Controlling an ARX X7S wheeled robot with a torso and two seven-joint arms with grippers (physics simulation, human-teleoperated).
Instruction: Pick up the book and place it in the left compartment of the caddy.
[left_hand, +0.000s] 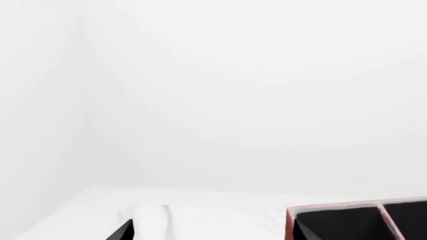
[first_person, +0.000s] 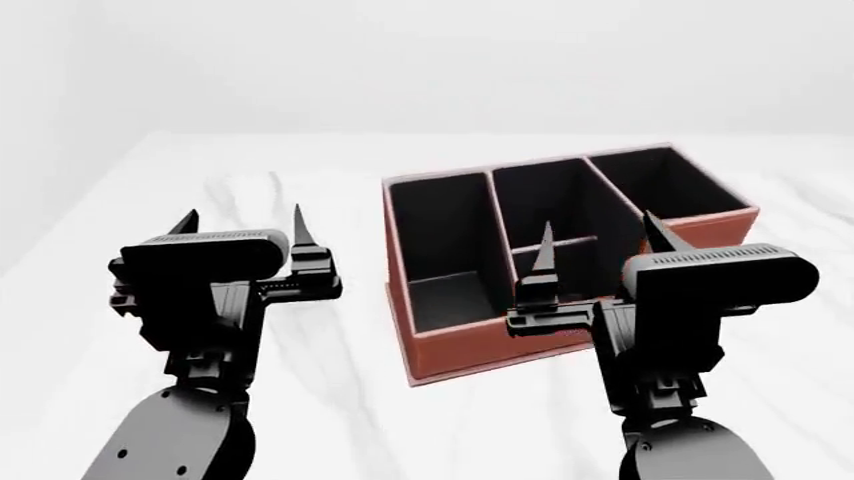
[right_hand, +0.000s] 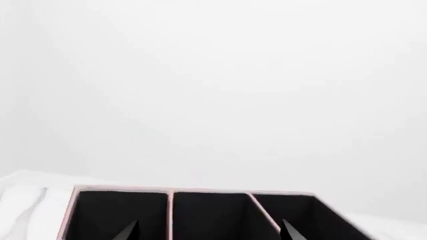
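Note:
The book shows in none of the views. The caddy (first_person: 497, 356) is a reddish-brown box with black cells, standing on the white table ahead of me. Its left compartment (first_person: 446, 292), the long narrow cell, holds nothing that I can see. My left gripper (first_person: 242, 213) hovers open to the left of the caddy, apart from it. My right gripper (first_person: 598, 222) is open above the caddy's near middle cells. The right wrist view shows the caddy's rim (right_hand: 167, 191) beyond two spread fingertips (right_hand: 130, 231). A caddy corner (left_hand: 333, 207) shows in the left wrist view.
The white marble-look table (first_person: 200, 180) reaches to a plain white wall behind. The caddy's taller back-right cell (first_person: 661, 180) stands beyond my right gripper. The table's far edge (left_hand: 200, 190) shows in the left wrist view.

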